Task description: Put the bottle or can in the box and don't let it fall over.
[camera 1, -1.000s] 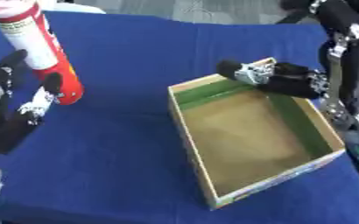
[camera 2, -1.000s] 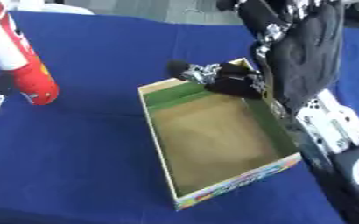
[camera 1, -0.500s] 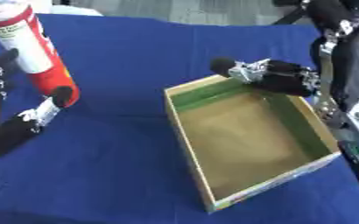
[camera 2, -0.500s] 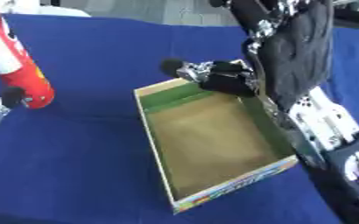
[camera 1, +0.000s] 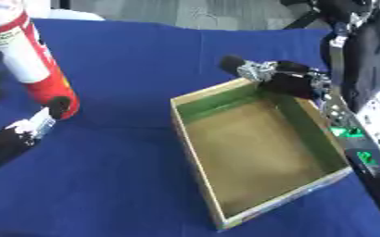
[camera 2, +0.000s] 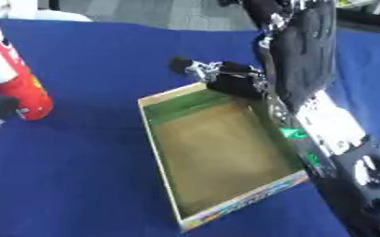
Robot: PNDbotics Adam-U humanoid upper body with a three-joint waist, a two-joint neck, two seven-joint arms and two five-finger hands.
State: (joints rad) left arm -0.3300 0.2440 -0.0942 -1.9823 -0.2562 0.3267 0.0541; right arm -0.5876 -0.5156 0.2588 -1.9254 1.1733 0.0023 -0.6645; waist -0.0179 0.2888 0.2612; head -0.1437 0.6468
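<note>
A tall red and white can stands upright on the blue cloth at the left, apart from the box. My left hand comes in from the lower left. One black fingertip hovers in front of the can's red base and other fingers show at the left edge beside the can. The open cardboard box, green inside, lies in the middle with nothing in it. My right hand hovers above the box's far right corner, its fingers stretched out to the left over the rim.
The blue cloth covers the table to its far edge. My right arm runs down the right side, alongside the box's right wall. A white object shows beyond the far left edge.
My left hand has barely moved, and a fingertip is still in front of the can's base. The can still stands. The right hand stays at the box's corner.
</note>
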